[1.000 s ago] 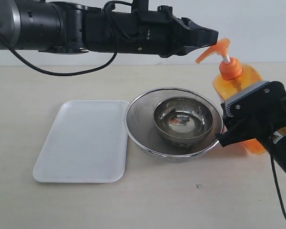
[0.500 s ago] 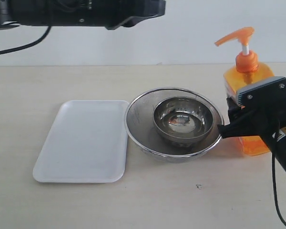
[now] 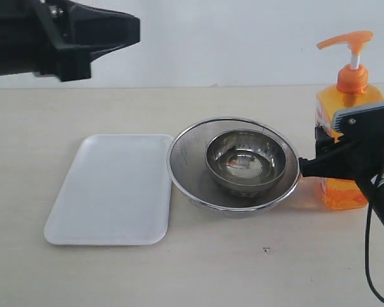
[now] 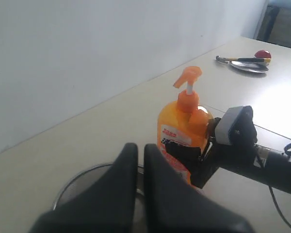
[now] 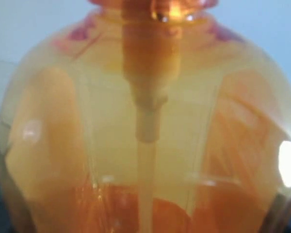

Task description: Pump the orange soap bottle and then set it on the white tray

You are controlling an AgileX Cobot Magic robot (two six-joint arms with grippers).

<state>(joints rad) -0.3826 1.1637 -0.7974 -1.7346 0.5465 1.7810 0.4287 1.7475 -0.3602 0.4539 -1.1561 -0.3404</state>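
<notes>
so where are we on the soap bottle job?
Pumping looks done: left gripper, at the pump head a second ago, has pulled away, shut. In hand: right gripper grips the orange soap bottle, upright right of the steel bowls. Left: carry it to the white tray, still bare.

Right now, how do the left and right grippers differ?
Jaws: the left gripper has them shut on nothing, while the right gripper has them clamped around the orange soap bottle.
Position: the left gripper hangs high at the far left of the exterior view, and the right gripper sits low at the far right.
Shared: both are black, and neither touches the pump head.
</notes>
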